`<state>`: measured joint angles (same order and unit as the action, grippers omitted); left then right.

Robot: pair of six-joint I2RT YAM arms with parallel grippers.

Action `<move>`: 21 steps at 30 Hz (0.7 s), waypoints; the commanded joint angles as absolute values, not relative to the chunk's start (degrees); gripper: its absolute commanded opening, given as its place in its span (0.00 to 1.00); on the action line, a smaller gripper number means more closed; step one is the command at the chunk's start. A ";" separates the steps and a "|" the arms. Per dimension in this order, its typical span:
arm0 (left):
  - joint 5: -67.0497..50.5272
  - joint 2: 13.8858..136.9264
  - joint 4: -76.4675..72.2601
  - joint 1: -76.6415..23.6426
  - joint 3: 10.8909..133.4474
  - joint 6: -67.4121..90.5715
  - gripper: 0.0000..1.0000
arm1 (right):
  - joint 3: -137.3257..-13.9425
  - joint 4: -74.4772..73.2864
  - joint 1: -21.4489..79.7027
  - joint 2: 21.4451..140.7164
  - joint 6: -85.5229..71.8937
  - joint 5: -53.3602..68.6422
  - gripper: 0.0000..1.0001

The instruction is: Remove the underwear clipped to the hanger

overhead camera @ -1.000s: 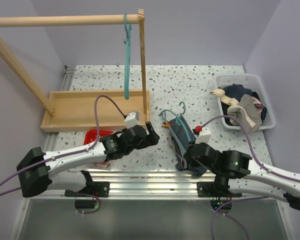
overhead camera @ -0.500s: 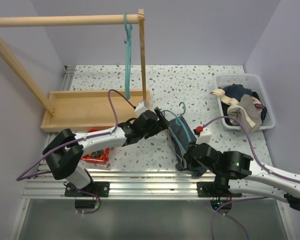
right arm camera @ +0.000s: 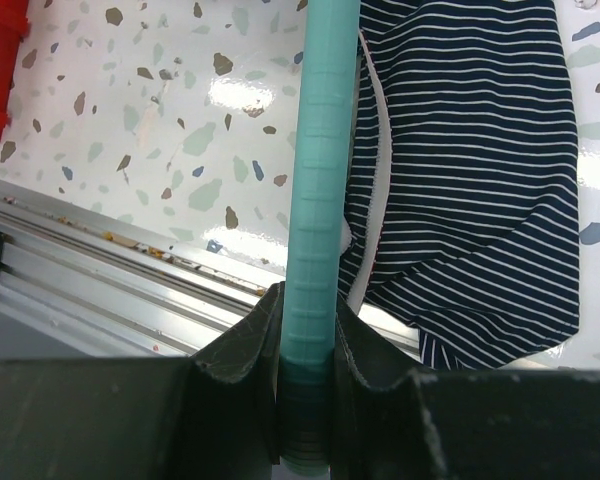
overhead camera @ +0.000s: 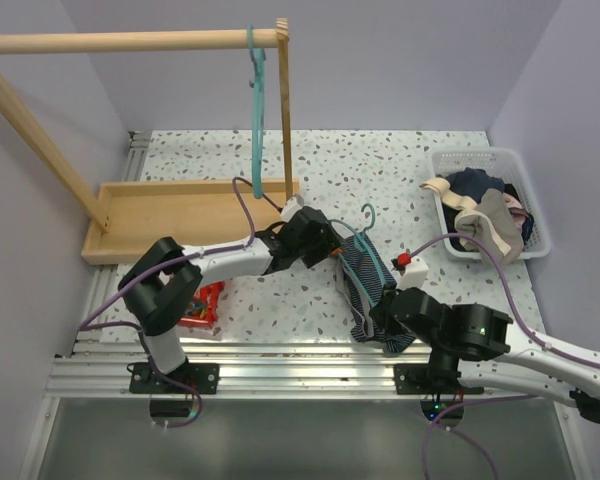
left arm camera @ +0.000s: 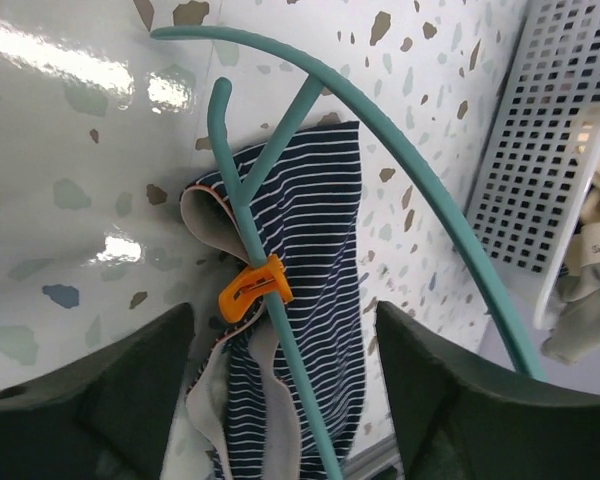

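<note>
The teal plastic hanger is held up above the speckled table, right of centre and towards the near edge, and the dark navy briefs with thin pale stripes lie under it, bunched along its bar. A small orange clip pins the waistband to that bar, so the garment is not free yet. The right gripper has its fingers pinched narrow around the near end of the bar. That looks like an anchoring hold, there so the hanger cannot slide when the cloth gets tugged. The left gripper comes in from the left at the far end of the hanger, fingers spread wide, one on each side of the clip and not touching it. It seems lined up either to squeeze the clip or to take the fabric just beside it. The white mesh basket of clothes sits off to the right, a likely drop-off.
</note>
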<state>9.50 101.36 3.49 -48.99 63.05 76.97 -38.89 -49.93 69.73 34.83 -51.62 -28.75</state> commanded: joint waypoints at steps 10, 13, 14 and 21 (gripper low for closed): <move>4.84 103.36 -2.55 -45.35 64.43 76.82 0.18 | -39.55 -50.01 69.79 34.63 -52.21 -30.06 0.00; 4.05 103.36 -3.69 -45.26 63.46 76.55 0.00 | -39.55 -50.36 69.79 34.45 -52.21 -30.23 0.00; 3.96 103.36 -3.78 -45.35 63.37 76.47 0.00 | -39.46 -50.54 69.87 34.45 -52.29 -30.15 0.00; 3.43 99.68 -6.15 -45.35 59.77 76.03 0.00 | -38.85 -52.29 69.79 33.57 -53.87 -31.55 0.00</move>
<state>4.45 102.98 -2.07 -45.45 61.19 76.93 -38.87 -51.55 69.73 34.24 -52.10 -29.17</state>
